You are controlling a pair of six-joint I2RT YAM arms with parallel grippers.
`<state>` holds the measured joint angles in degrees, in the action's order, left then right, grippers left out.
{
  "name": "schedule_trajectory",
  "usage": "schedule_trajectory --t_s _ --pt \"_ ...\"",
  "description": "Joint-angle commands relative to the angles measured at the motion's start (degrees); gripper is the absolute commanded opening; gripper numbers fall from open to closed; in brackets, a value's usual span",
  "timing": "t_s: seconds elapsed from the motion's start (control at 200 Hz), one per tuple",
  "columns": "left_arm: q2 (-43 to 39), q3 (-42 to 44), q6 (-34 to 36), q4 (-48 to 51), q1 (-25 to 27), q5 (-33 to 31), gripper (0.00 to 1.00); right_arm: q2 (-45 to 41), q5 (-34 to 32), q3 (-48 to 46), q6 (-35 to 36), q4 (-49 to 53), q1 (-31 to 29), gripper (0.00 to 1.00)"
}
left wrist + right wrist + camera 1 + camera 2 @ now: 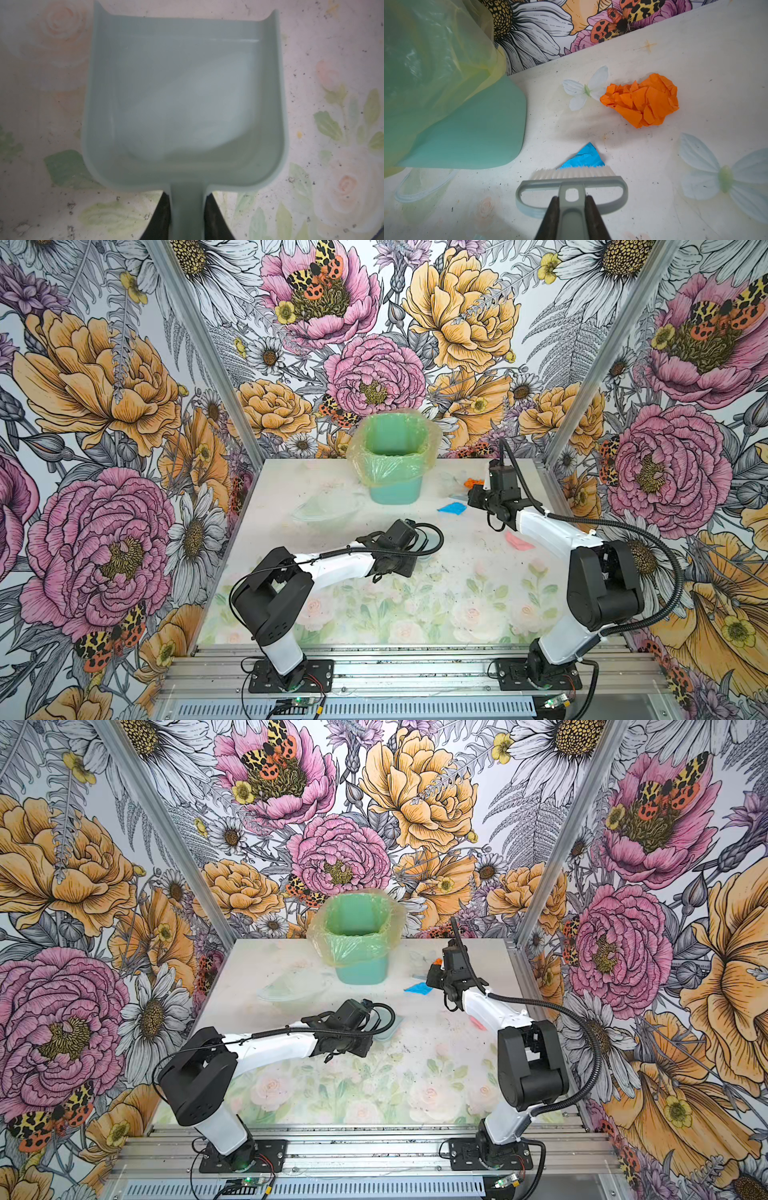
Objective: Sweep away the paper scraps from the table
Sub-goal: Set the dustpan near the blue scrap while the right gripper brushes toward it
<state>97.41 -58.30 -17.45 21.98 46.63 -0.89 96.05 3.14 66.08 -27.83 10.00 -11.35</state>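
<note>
the left gripper (187, 200) is closed tight on the handle of a grey-blue dustpan (187, 99), with one dark finger (164, 209) on each side of the handle. the dustpan is near the middle of the table (457, 589), and its open edge is turned to the far side. i cannot tell if it rests on the surface or hangs just above it. in both top views the wrist of the left arm covers most of it.

the right gripper (572, 209) is closed on the handle of a small brush (571, 185) of the same colour. the white bristles point down to the table but do not touch the blue scrap (584, 158).

the paper scraps (452, 509) all lie on the right half of the table. a green bin (395, 489) stands at the far edge, about in the middle, with a thin yellowish plastic bag (374, 464) over its rim. the blue scrap is flat and lies between this bin and the right arm. the orange scrap (641, 101) is a wrinkled ball, further away, close to the far wall (542, 41) and right of the bin. it is apart from the brush and from the blue scrap. the pink-red scrap (517, 541) is nearer to the front, just left of the white forearm of the right arm, apart from the other two.
</note>
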Motion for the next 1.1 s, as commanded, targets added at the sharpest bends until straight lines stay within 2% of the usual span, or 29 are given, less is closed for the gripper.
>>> schedule_trajectory --t_s 0.0,0.5,1.096 --pt "1.5 -1.7 1.0 0.7 -0.1 -1.6 0.0 1.9 -1.2 2.7 1.4 -1.5 -0.5 0.0" --pt "3.6 -2.6 1.3 0.5 0.4 -1.6 0.0 7.8 -0.8 6.2 2.4 -1.4 -1.9 0.0" --pt "8.9 -5.2 3.0 0.4 2.3 -0.6 0.0 1.6 2.5 -3.7 -0.3 -0.3 -7.0 0.0"
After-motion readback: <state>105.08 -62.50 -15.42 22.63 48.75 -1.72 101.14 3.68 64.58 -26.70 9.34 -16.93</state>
